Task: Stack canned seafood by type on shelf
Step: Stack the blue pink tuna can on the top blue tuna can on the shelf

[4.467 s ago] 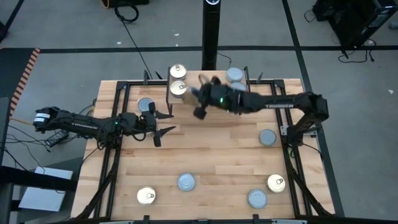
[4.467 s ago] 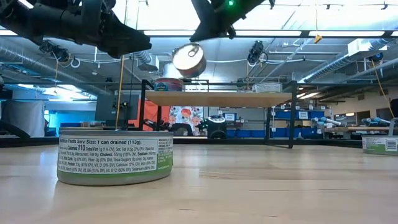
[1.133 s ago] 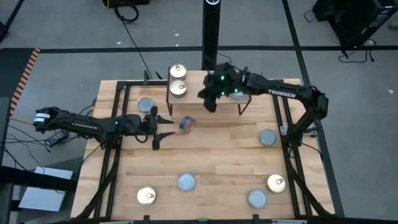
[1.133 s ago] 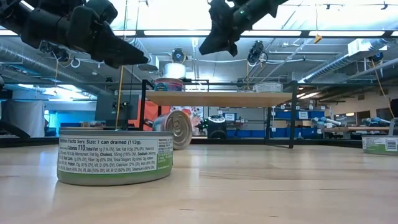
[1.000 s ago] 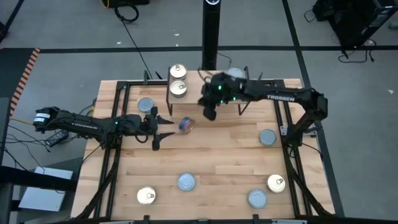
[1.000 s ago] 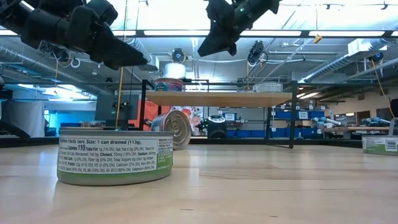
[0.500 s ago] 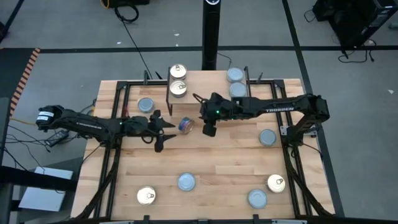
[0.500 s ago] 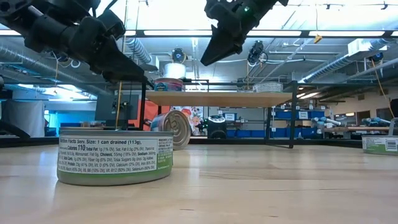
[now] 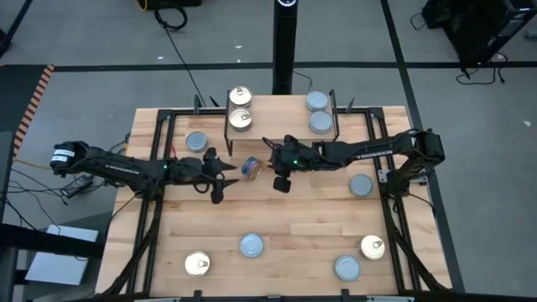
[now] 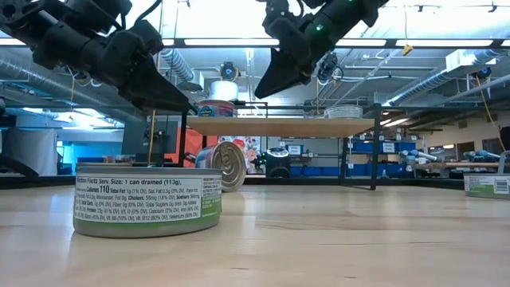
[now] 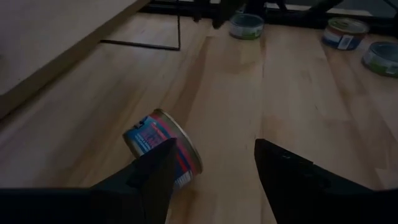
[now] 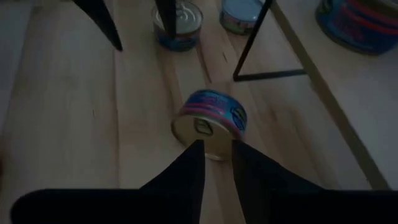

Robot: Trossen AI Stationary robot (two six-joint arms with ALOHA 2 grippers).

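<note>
A: Where does the dropped tin [image 9: 250, 168] lie now?

B: On its rim on the tabletop [image 9: 285, 226], just in front of the shelf [image 9: 281, 113] and off it. 4.5 s ago the right gripper [image 9: 280, 179] held it above the shelf; it has since fallen and rolled to rest.

A: And the grippers?

B: Both have closed in on it. The left gripper [image 9: 216, 176], fingers spread wide, sits beside the tin on the side away from the shelf's centre; the right has descended opposite, fingers nearly together, holding nothing.

A: Consequence?

B: The placement probably failed; the tin likely needs regrasping before joining the gold-topped tins [image 9: 240, 106] at the shelf's left end.
</note>
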